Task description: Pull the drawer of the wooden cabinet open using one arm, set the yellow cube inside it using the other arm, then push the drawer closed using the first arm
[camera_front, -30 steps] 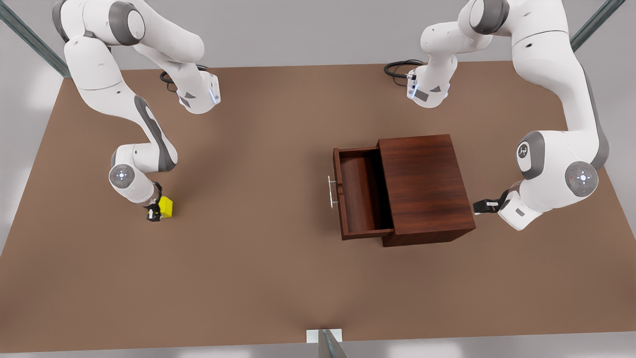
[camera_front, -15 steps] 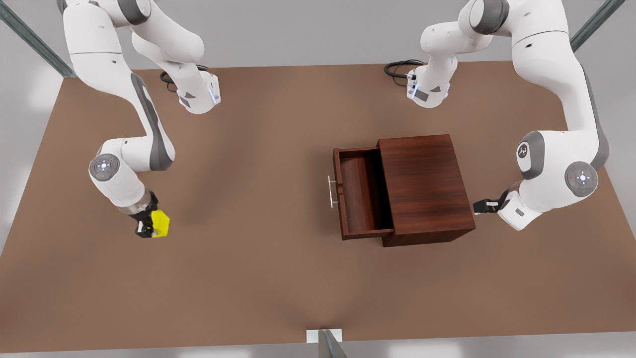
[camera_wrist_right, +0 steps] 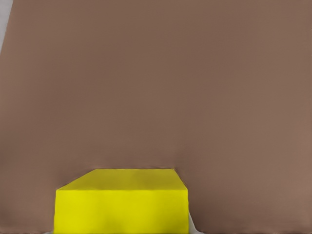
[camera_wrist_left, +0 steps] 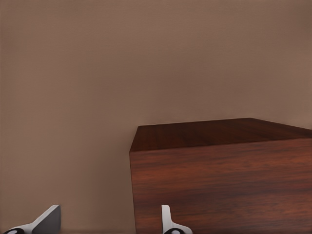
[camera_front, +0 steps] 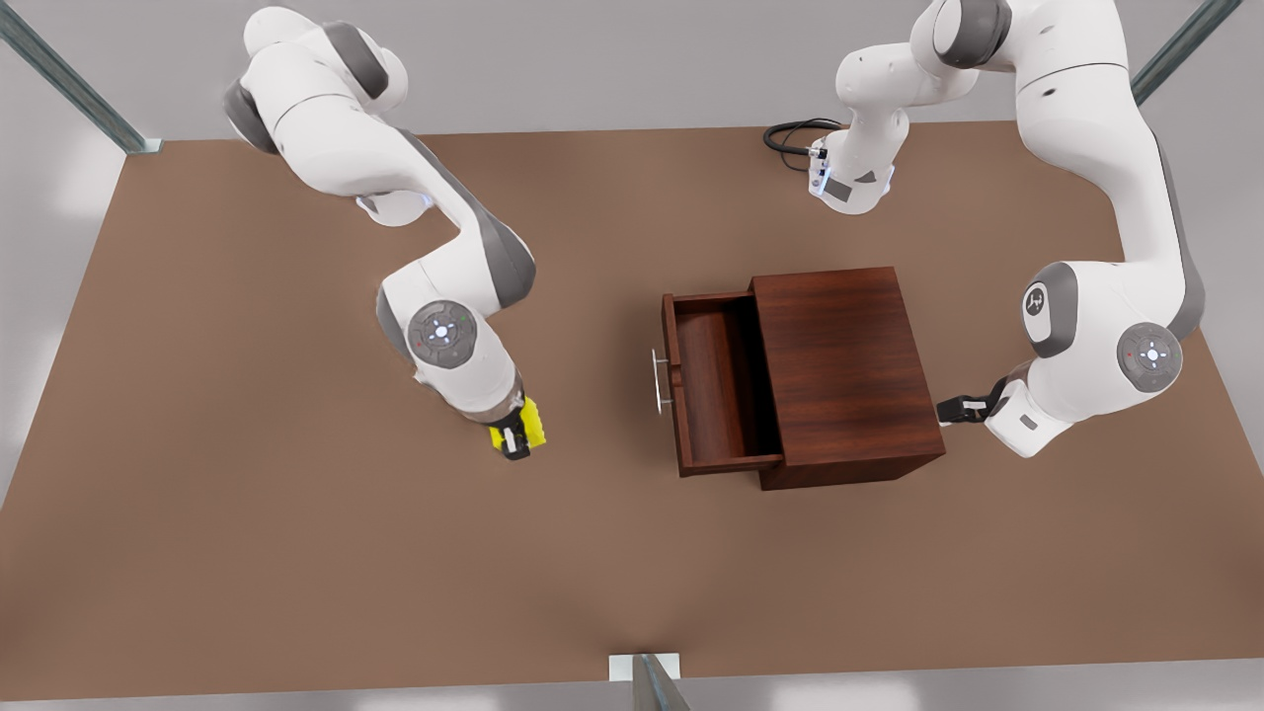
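The wooden cabinet (camera_front: 844,365) stands right of centre on the table, and its drawer (camera_front: 713,380) is pulled out toward the front view's left, with the silver handle (camera_front: 659,380) on its front. The drawer's inside looks bare. My right gripper (camera_front: 513,436) is shut on the yellow cube (camera_front: 534,423) (camera_wrist_right: 122,202), left of the drawer and apart from it. My left gripper (camera_front: 953,408) (camera_wrist_left: 109,225) waits open behind the cabinet (camera_wrist_left: 219,180), by its back face, fingers spread with nothing between them.
The brown table (camera_front: 296,553) stretches wide around the cabinet. Black cables (camera_front: 790,133) lie at the back edge near an arm base. A metal post (camera_front: 652,681) stands at the front edge.
My right arm has swung the yellow cube from the front view's far left toward the open drawer. The left arm has barely moved, and the drawer stays open.
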Available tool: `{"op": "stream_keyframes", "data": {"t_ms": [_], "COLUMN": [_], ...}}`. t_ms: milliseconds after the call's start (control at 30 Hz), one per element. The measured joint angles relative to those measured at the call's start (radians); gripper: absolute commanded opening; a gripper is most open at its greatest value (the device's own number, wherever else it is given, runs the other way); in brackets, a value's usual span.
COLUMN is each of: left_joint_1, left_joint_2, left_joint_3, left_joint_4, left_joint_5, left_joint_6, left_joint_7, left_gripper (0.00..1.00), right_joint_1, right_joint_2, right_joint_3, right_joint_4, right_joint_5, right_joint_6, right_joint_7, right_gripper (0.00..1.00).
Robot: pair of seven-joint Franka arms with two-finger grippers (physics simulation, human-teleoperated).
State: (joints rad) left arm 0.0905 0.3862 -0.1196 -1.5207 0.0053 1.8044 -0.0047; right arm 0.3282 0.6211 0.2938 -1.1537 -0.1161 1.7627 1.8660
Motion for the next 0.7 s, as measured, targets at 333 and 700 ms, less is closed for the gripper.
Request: {"op": "stream_keyframes", "data": {"t_ms": [333,700], "left_joint_1": [-0.002,-0.094], "left_joint_2": [0.0,-0.127], "left_joint_3": [-0.001,-0.008], "left_joint_4": [0.0,0.056], "left_joint_5": [0.001,0.006], "left_joint_6": [0.001,-0.057], "left_joint_7": [0.0,-0.018], "left_gripper": [1.0,1.0], "right_joint_1": [0.238,0.381], "right_joint_2": [0.135,0.305], "right_joint_3": [0.0,-0.034], "right_joint_4": [0.188,0.317], "right_joint_5": [0.024,0.028], "right_joint_6": [-0.005,0.305], "right_joint_7": [0.289,0.557], "right_gripper": [0.56,0.64]}}
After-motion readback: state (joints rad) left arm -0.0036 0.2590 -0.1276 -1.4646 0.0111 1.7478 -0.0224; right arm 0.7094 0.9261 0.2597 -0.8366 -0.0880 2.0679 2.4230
